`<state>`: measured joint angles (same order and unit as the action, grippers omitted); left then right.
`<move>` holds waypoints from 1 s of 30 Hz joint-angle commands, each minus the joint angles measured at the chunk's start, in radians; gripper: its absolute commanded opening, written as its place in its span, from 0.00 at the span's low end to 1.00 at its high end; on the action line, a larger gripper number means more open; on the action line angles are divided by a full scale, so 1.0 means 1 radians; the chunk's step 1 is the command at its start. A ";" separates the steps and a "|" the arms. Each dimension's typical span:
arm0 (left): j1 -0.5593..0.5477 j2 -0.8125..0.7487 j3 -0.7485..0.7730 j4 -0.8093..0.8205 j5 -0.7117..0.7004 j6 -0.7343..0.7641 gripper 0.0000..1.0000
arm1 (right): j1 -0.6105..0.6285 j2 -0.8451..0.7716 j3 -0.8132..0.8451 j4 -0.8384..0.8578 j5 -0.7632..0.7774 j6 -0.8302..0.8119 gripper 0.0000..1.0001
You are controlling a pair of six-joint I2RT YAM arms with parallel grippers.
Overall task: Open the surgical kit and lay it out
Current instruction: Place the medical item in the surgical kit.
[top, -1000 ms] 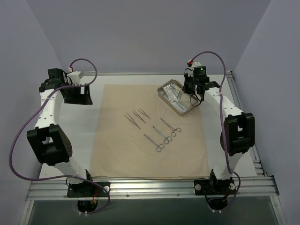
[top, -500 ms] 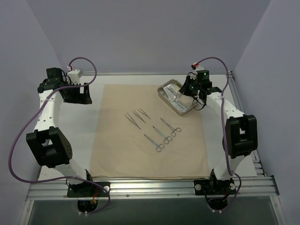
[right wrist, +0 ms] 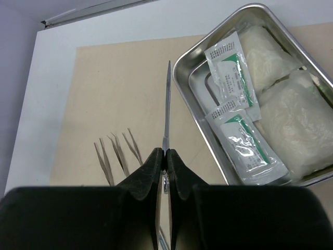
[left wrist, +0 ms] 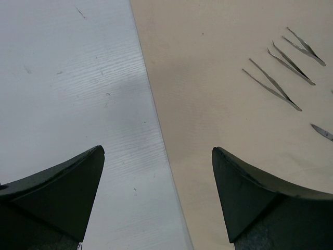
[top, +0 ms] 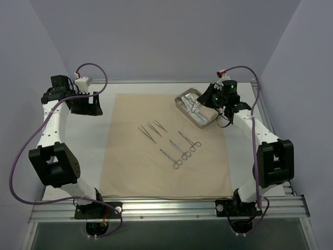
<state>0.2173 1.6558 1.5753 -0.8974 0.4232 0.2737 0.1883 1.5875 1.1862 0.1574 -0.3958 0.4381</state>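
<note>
The tan cloth (top: 130, 156) lies spread flat on the table. Three tweezers (top: 151, 130) and three ring-handled clamps (top: 181, 148) lie on its middle. The steel tray (top: 177, 102) sits at the far right corner. The right wrist view shows two clear packets (right wrist: 229, 73) (right wrist: 247, 148) and gauze squares (right wrist: 302, 120) inside the tray (right wrist: 182, 62). My right gripper (right wrist: 166, 153) is shut on a thin metal instrument (right wrist: 168, 104), seen edge-on, held above the tray's left rim (top: 196, 107). My left gripper (left wrist: 158, 151) is open and empty over the cloth's left edge (top: 88, 107).
The white tabletop (left wrist: 78, 78) borders the cloth on the left. A metal rail (top: 166, 205) runs along the near edge. Purple walls close in the back and both sides. The tweezers also show in the left wrist view (left wrist: 273, 83) and right wrist view (right wrist: 117, 153).
My right wrist has swung to the right and tilted, lifting the thin metal instrument up from the tray. The left arm has hardly moved.
</note>
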 commanded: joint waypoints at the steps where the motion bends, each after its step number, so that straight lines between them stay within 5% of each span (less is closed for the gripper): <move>1: 0.005 -0.065 -0.012 0.012 0.031 0.015 0.94 | 0.039 -0.070 -0.029 0.067 -0.037 0.062 0.00; 30: 0.005 -0.287 -0.173 0.035 0.057 0.036 0.94 | 0.536 -0.448 -0.608 0.283 0.132 0.475 0.00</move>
<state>0.2173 1.4109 1.4147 -0.8928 0.4721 0.2821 0.7048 1.1782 0.5911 0.3424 -0.2951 0.8639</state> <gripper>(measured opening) 0.939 0.016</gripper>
